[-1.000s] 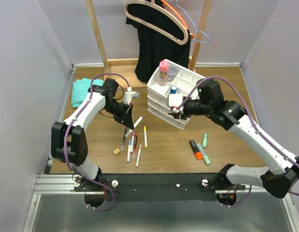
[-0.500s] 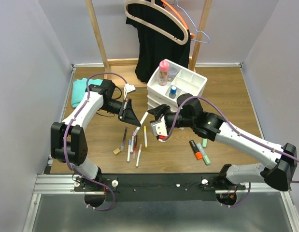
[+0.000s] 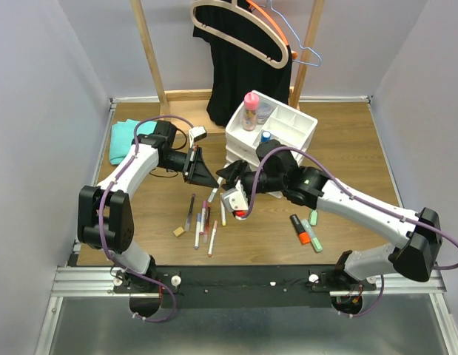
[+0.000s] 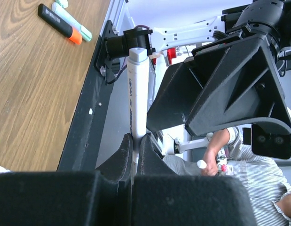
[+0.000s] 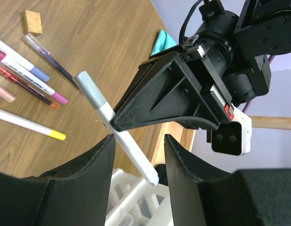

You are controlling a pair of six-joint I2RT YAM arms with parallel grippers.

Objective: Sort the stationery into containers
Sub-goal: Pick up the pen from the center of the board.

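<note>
White plastic makes up the one organiser [image 3: 297,126], stacked drawers under a divided tray, standing at the far middle of the wooden desk [image 3: 362,155]. One pink-capped clear bottle [image 3: 250,111] stands upright in the tray's far-left compartment, and one small blue-capped tube [image 3: 265,136] sits in a compartment at the tray's near edge.

Six slim pens [image 3: 204,222] lie loose in a close group on the desk, near the front and left of centre. They are white, pink, red and clear-purple, and one white pen is yellow-tipped [image 5: 30,125]. One tan eraser cube [image 3: 178,231] rests just left of them. To the right, well apart from the pens, lie three chunky highlighters: one orange and black [image 3: 300,229] and two green [image 3: 312,235]. One teal cloth [image 3: 125,137] is folded at the far left.

A seventh pen [image 4: 137,89], with a white barrel and a grey cap, is off the desk. The left arm [image 3: 136,166] has its jaws clenched on the middle of the pen, near the cap, with the capped end pointing away from them.

The right arm [image 3: 347,207] reaches across in front of the organiser, so that its jaws face the left ones. The right jaws stand partly apart, one finger on each side of the white barrel. In the right wrist view there is a clear gap on both sides, so they hold nothing.
</note>
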